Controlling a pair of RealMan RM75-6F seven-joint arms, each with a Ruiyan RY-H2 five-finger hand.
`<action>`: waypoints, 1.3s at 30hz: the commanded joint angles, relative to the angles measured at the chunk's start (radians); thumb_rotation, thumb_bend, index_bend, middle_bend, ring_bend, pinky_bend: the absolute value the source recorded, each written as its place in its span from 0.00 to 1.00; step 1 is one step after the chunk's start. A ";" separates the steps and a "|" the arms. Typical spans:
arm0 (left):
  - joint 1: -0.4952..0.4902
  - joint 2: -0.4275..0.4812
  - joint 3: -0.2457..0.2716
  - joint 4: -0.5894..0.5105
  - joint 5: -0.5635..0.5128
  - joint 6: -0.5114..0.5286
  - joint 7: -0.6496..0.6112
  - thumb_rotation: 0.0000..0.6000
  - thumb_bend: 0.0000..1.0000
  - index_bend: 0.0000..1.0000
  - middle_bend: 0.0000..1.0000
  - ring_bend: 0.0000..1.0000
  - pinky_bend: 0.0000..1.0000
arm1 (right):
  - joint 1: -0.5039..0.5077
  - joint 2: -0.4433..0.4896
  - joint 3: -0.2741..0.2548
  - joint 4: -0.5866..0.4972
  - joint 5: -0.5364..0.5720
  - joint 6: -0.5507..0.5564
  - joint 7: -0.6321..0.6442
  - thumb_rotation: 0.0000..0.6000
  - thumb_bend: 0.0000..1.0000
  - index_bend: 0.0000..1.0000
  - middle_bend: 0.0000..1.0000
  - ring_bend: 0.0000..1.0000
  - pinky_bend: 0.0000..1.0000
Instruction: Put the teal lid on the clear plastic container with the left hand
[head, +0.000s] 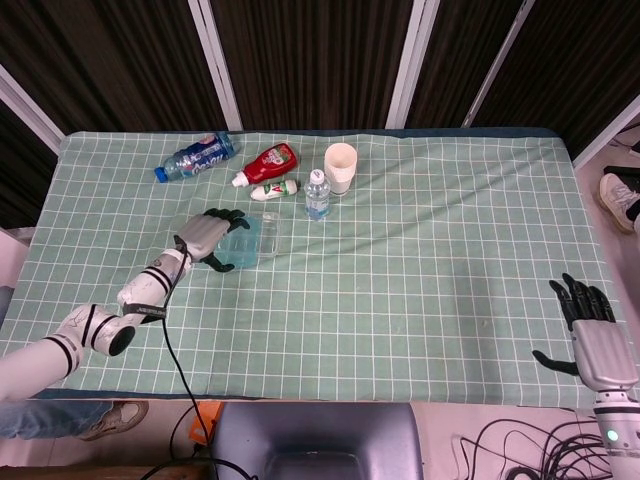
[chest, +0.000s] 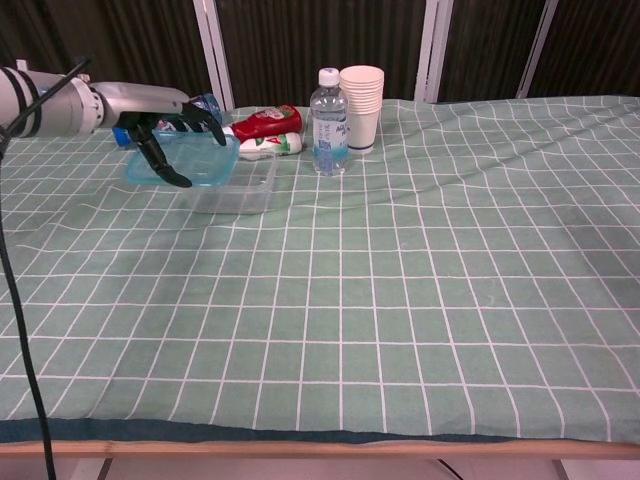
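The left hand (chest: 165, 125) grips the translucent teal rectangular lid (chest: 200, 160) — dark fingers (chest: 205, 122) curled over its far edge, thumb under its near edge — and holds it tilted above the left part of the clear rectangular plastic container (chest: 245, 190). In the head view the lid (head: 240, 243) overlaps the container (head: 262, 232), which sits on the green checked tablecloth of the table (head: 420, 260); whether lid and container touch cannot be told.

Behind the container lie a red squeeze bottle (chest: 260, 123) and a small white bottle with a green-and-red label (chest: 270, 146), both on their sides. A blue-labelled plastic bottle (head: 195, 157) lies further left. An upright clear water bottle (chest: 329, 120) stands just beside a stack of white paper cups (chest: 362, 107).

The right hand (head: 598, 340) shows only in the head view, at the table's near right corner — fingers (head: 583, 298) spread apart, holding nothing.
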 joint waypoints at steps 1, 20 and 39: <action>-0.028 -0.029 -0.007 0.033 -0.022 -0.031 0.021 1.00 0.27 0.23 0.60 0.74 0.77 | -0.002 0.004 0.000 0.001 -0.003 0.003 0.009 1.00 0.12 0.00 0.00 0.00 0.00; -0.145 -0.163 -0.021 0.228 -0.105 -0.154 0.082 1.00 0.28 0.23 0.61 0.74 0.76 | 0.004 0.013 0.002 0.006 0.003 -0.011 0.032 1.00 0.12 0.00 0.00 0.00 0.00; -0.158 -0.196 -0.021 0.310 -0.085 -0.193 0.066 1.00 0.29 0.23 0.61 0.74 0.76 | 0.007 0.014 0.005 0.003 0.012 -0.016 0.029 1.00 0.12 0.00 0.00 0.00 0.00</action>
